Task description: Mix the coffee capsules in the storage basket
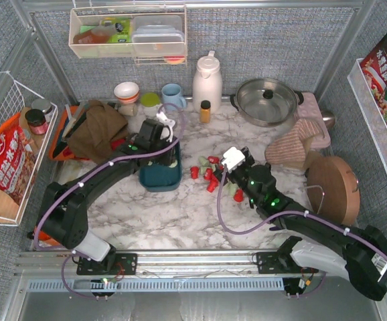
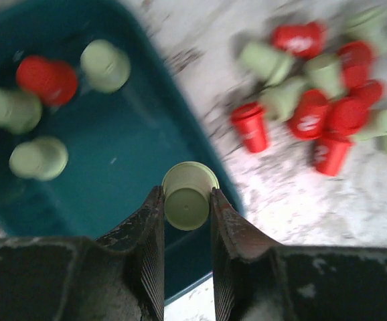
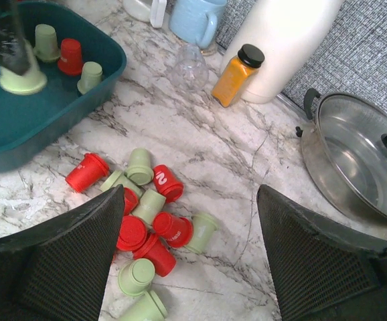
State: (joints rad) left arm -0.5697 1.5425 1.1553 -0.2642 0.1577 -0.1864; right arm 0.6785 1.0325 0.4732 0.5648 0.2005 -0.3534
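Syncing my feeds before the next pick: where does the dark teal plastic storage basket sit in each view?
Top external: the dark teal plastic storage basket lies just left of centre.
Left wrist: it fills the upper left.
Right wrist: it sits in the top-left corner, partly cut off.
Shared landmark: the heap of red and mint-green coffee capsules lying loose beside it shows in all three views.
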